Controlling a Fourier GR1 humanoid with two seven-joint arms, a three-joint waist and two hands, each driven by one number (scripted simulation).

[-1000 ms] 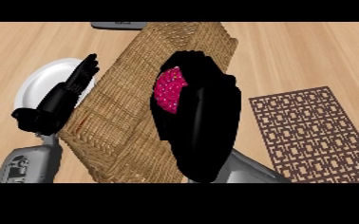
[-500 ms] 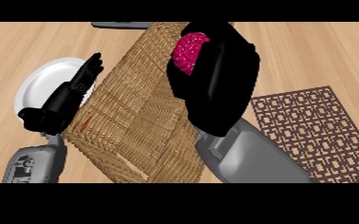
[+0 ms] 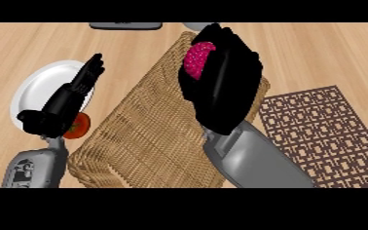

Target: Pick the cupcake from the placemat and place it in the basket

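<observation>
Curling its fingers round the pink cupcake (image 3: 199, 60), the right hand (image 3: 223, 85) held it above the upper end of the wicker basket (image 3: 155, 131) — near the frame's top centre. The brown patterned placemat (image 3: 316, 126) lay on the desk (image 3: 309, 48) at the right. At the left, the left hand (image 3: 68, 100) showed straight fingers over a white plate (image 3: 43, 83) — a red tomato (image 3: 79, 125) just beside it.

Tan woven wicker basket (image 3: 144, 131), fine ribbed weave; magenta-pink speckled cupcake (image 3: 197, 59) shows against the black right hand (image 3: 226, 85) on a grey forearm. Dark brown placemat (image 3: 320, 126) carries a pale geometric lattice pattern on the light wood-grain counter (image 3: 302, 48). White round plate (image 3: 43, 85) sits beside a red-orange tomato-like item (image 3: 78, 125); black left hand (image 3: 68, 100).
</observation>
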